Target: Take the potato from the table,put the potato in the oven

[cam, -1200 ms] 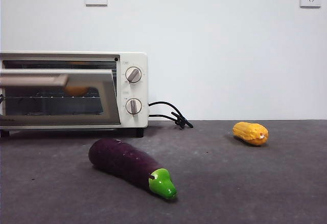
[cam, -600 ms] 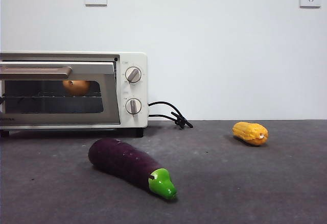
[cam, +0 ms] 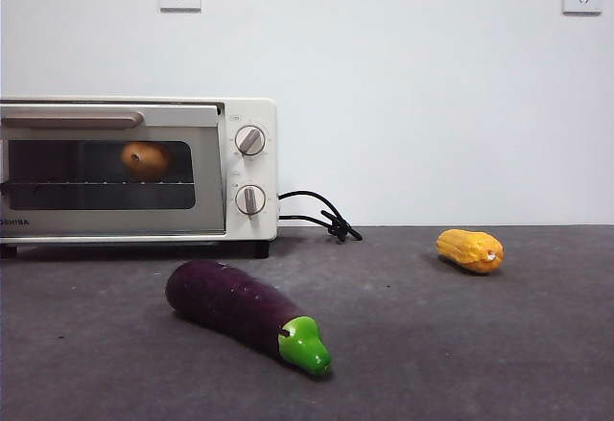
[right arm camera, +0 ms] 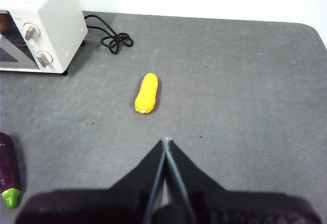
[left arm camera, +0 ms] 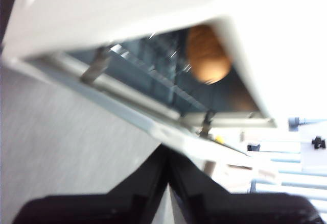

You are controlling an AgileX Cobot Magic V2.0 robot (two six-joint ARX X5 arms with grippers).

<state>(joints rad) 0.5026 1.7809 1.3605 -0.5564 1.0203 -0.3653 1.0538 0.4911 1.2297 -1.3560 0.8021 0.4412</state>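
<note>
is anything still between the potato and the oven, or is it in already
Nothing visible is in the way: the potato already sits on the wire rack inside the oven, seen through the glass door, which looks shut or nearly so. The eggplant and corn lie apart on the table. Neither gripper holds anything.

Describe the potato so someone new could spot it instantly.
Find the cream-white oven at the table's back left. Behind its dark glass door, on the wire rack, sits the potato. It is smooth, rounded and orange-brown, unlike the ridged yellow corn cob and the purple eggplant out on the table.
</note>
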